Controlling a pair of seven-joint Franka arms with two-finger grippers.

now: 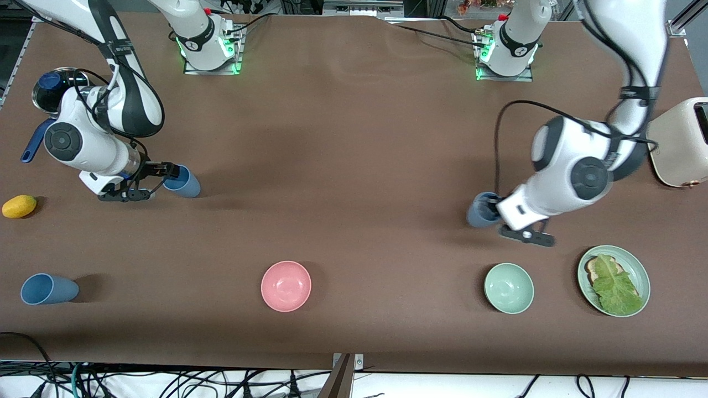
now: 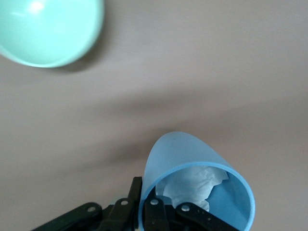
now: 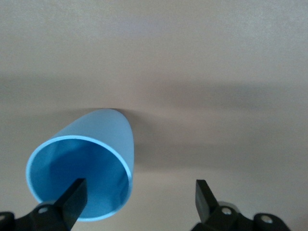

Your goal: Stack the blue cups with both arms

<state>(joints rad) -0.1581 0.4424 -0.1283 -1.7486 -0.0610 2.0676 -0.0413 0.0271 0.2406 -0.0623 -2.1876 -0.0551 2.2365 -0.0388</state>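
The left gripper [image 2: 161, 211] has its black fingers pinched on the rim of a matte blue tapered cup with crumpled white paper inside [image 1: 482, 210], one finger inside the wall and one outside. That cup is held above the table toward the left arm's end, its mouth tipped toward the gripper and its long axis leaning off upright.

The right gripper [image 3: 139, 199] is spread wide around the rim of a second plain blue cup [image 1: 182, 181], one finger [image 3: 74, 195] over its mouth and the other well clear of the wall, so nothing is clamped. This cup stands toward the right arm's end, mouth upward and slightly tilted.

A third blue cup [image 1: 48, 289] stands nearer the front camera.

A pink bowl [image 1: 286, 286], a pale green bowl [image 1: 509, 288] and a green plate with toast and lettuce [image 1: 636, 265] lie in a row nearer the camera. A yellow lemon [image 1: 19, 206] and a cream toaster [image 1: 680, 143] sit at the table's ends. The brown tabletop [image 1: 354, 166] is matte.
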